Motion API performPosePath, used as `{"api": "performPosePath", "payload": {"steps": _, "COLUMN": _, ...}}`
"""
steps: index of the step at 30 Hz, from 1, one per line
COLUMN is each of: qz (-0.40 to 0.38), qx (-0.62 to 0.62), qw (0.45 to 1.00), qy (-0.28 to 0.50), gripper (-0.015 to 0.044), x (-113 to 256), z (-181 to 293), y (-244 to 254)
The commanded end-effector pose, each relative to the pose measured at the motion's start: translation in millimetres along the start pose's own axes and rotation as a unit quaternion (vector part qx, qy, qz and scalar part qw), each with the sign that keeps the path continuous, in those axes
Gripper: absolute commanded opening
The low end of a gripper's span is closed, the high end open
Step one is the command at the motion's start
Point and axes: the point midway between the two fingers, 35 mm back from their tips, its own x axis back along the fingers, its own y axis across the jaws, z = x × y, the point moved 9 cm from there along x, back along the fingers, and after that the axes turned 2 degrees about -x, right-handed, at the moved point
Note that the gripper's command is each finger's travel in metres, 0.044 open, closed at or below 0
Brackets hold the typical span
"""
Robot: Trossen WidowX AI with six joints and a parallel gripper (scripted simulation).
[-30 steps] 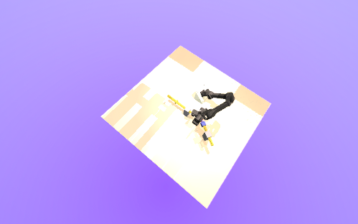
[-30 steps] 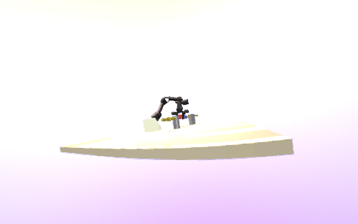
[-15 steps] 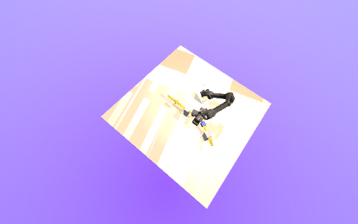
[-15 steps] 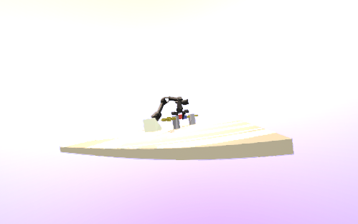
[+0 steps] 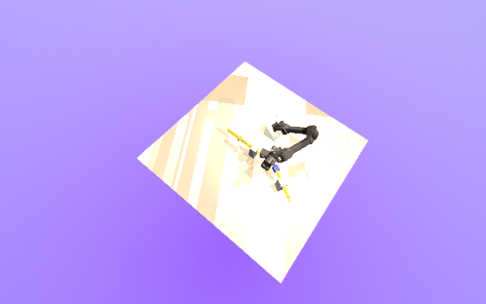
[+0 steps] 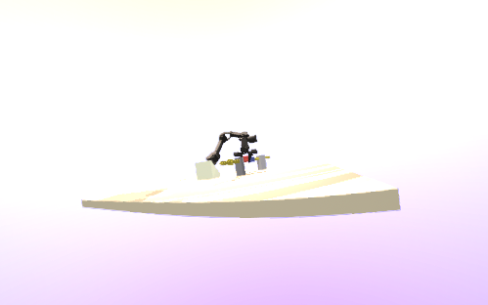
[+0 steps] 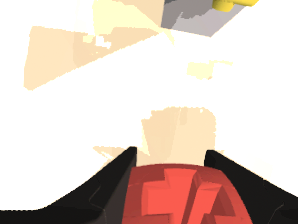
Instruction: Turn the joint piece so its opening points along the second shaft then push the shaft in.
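Note:
My gripper (image 7: 171,155) is shut on the red joint piece (image 7: 175,195) (image 6: 245,158); its black fingers stand on either side of it. The blue part (image 5: 276,168) (image 6: 252,159) of the joint is beside the red piece, on the shaft (image 5: 286,192) fixed in its dark block (image 5: 279,185). The second shaft (image 5: 236,135) (image 6: 229,162), yellow with a small crosspiece, runs through the other block (image 5: 252,153) (image 6: 240,166). In the wrist view a grey block (image 7: 197,22) and a yellow shaft end (image 7: 223,5) show at the top right. The arm hides the red piece in the top view.
The black arm (image 5: 298,146) (image 6: 218,146) reaches over the joint from its base side. A pale wedge-shaped block (image 5: 269,133) (image 6: 206,170) stands near the arm's base. The pale table top (image 5: 265,234) has patchy tan markings, and its edges are far from the blocks.

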Motion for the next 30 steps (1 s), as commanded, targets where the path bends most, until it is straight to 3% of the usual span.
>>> {"api": "performPosePath", "payload": {"steps": 1, "qz": 0.000, "qx": 0.000, "qw": 1.000, "qy": 0.000, "gripper": 0.0000, "x": 0, "z": 0, "y": 0}}
{"api": "performPosePath", "payload": {"steps": 20, "qz": 0.010, "qx": -0.057, "qw": 0.989, "qy": 0.133, "gripper": 0.0000, "x": -17, "z": -22, "y": -5}}
{"api": "performPosePath", "payload": {"steps": 30, "qz": 0.009, "qx": -0.055, "qw": 0.990, "qy": 0.132, "gripper": 0.0000, "x": -16, "z": -22, "y": -5}}
